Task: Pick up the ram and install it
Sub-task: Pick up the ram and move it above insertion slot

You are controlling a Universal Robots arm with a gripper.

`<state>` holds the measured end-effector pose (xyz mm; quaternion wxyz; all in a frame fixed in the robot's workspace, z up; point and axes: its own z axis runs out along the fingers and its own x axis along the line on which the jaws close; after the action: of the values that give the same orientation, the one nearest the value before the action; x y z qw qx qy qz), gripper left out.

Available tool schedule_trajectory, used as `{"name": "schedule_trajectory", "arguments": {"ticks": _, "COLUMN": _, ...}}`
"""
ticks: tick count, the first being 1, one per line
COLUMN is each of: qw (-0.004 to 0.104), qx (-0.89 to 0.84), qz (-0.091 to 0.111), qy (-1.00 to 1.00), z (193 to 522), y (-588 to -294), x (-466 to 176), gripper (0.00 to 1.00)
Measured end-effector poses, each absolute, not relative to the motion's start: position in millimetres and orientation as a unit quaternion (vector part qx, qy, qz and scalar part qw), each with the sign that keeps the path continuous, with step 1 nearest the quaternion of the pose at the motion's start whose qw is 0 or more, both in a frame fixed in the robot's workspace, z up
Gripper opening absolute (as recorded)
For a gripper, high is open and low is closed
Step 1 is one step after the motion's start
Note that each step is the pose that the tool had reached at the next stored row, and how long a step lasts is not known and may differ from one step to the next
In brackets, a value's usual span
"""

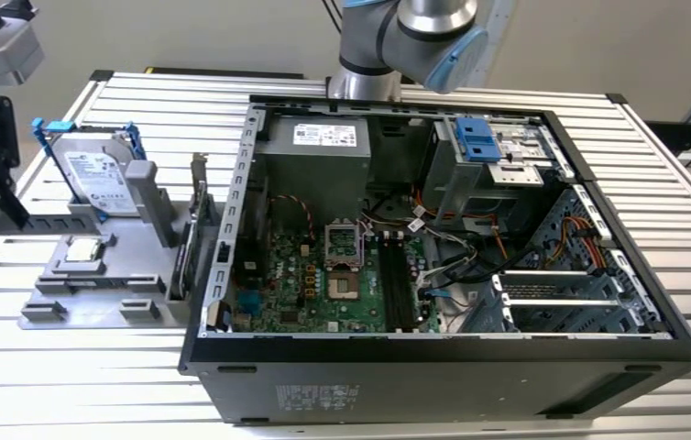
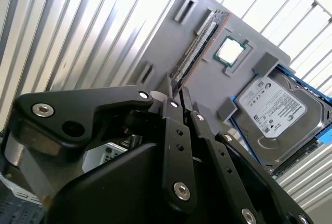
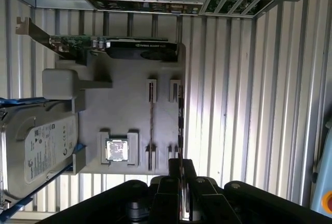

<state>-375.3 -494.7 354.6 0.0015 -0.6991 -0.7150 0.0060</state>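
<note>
Harsh glare bleached the ribbed silver metal bench (image 3: 218, 105) in both wrist views; the exterior view was evenly lit.

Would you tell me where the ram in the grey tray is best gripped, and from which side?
I'd pinch the ram across its flat faces at the middle of its free upper edge, coming straight down from above; it stands on edge in the grey tray, ends held in slots.
</note>
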Motion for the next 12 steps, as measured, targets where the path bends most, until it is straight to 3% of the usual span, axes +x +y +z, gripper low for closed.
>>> {"name": "schedule_trajectory", "arguments": {"ticks": 12, "qw": 0.001, "qx": -0.699, "qz": 0.006, "qy": -0.715, "z": 361.8, "y": -494.7, "x": -375.4, "gripper": 0.00}}
